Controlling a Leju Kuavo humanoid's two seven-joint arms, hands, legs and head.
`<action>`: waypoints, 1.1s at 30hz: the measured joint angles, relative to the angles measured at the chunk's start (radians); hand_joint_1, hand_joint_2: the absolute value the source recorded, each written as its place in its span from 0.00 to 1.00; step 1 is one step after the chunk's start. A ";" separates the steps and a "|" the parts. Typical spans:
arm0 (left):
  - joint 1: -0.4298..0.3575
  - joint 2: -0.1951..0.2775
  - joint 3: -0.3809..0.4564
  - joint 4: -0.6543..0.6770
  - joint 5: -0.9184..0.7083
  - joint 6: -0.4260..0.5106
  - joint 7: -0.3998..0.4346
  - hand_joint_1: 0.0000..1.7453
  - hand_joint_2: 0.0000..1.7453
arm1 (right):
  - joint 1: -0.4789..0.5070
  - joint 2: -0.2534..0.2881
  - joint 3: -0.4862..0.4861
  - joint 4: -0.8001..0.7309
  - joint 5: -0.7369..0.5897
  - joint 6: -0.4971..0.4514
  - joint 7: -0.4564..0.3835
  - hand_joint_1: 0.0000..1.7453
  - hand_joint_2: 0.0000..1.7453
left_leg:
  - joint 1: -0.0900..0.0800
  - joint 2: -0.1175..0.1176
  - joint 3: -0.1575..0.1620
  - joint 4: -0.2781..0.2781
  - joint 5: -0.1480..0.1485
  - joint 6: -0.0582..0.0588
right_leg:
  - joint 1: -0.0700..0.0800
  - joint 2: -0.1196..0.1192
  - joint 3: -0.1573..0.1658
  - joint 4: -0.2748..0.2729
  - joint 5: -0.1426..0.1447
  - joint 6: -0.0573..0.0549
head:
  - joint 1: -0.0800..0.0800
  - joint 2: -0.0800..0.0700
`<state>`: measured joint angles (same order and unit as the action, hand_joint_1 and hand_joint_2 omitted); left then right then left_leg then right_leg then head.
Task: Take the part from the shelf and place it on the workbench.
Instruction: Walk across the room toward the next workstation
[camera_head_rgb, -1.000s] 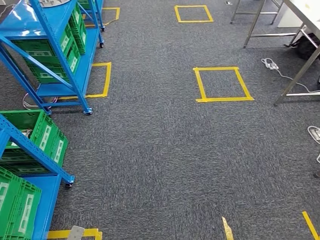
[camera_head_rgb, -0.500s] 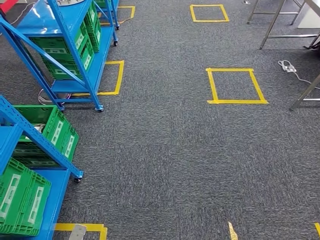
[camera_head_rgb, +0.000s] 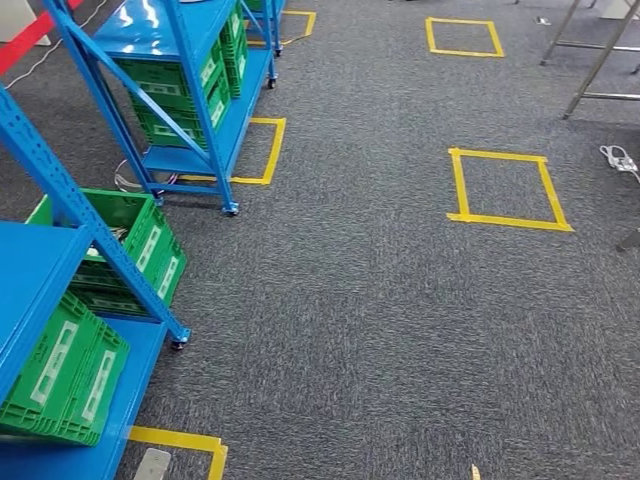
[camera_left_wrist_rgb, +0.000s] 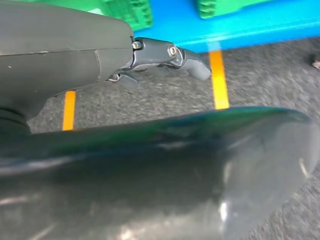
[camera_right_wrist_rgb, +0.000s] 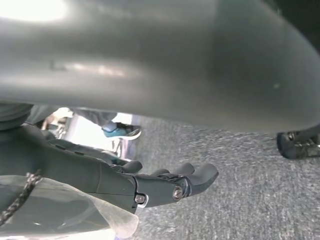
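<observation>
Two blue shelf racks stand on my left in the head view: a near rack (camera_head_rgb: 38, 270) and a farther rack (camera_head_rgb: 155, 35). Green crates sit on them, one low on the near rack (camera_head_rgb: 64, 375), one behind it (camera_head_rgb: 128, 235), others on the far rack (camera_head_rgb: 181, 90). I cannot make out a part in any crate. My left hand (camera_left_wrist_rgb: 166, 55) hangs over the carpet beside the blue shelf base (camera_left_wrist_rgb: 245, 20), fingers stretched out, holding nothing. My right hand (camera_right_wrist_rgb: 170, 182) also hangs with fingers straight and nothing in it.
Grey carpet carries yellow tape squares (camera_head_rgb: 507, 188), (camera_head_rgb: 462, 37), one beside the far rack (camera_head_rgb: 260, 150). Metal bench legs (camera_head_rgb: 596, 60) stand at the back right, with a white power strip (camera_head_rgb: 619, 158) and cable nearby. A person's shoe (camera_right_wrist_rgb: 120, 131) appears in the right wrist view.
The whole head view has shifted: the camera has turned toward the left, so the racks and crates sit further right and larger, and the bench legs have slid toward the right edge.
</observation>
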<state>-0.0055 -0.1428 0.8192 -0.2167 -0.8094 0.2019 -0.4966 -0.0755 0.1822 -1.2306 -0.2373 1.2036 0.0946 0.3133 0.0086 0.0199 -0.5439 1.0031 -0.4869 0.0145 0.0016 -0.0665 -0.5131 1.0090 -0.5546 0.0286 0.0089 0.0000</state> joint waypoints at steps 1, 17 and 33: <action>-0.001 0.001 0.001 0.000 0.000 0.000 0.000 0.00 0.00 | 0.000 0.000 0.000 0.000 0.000 0.000 0.000 0.00 0.00 | 0.001 -0.010 -0.001 -0.001 0.002 0.006 | -0.002 0.021 -0.024 0.049 -0.030 0.004 | 0.002 0.000; 0.000 0.000 0.008 0.000 -0.005 0.002 0.000 0.00 0.00 | 0.006 0.001 0.000 -0.001 0.001 -0.002 -0.006 0.00 0.00 | -0.003 -0.064 -0.066 0.111 -0.060 -0.028 | -0.006 0.077 0.009 -0.041 0.043 -0.038 | -0.003 0.000; -0.005 -0.001 0.016 0.000 -0.015 0.012 0.000 0.00 0.00 | -0.004 0.002 -0.001 -0.001 0.003 -0.003 -0.011 0.00 0.00 | -0.005 -0.014 0.002 -0.011 0.010 0.017 | -0.004 0.044 -0.053 0.142 -0.087 0.003 | 0.007 0.000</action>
<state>-0.0100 -0.1434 0.8351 -0.2167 -0.8244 0.2134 -0.4970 -0.0794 0.1843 -1.2313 -0.2380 1.2070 0.0919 0.3022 0.0031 0.0056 -0.5417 0.9924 -0.4771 0.0318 -0.0023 -0.0224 -0.5663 1.1512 -0.6420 0.0313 0.0160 0.0000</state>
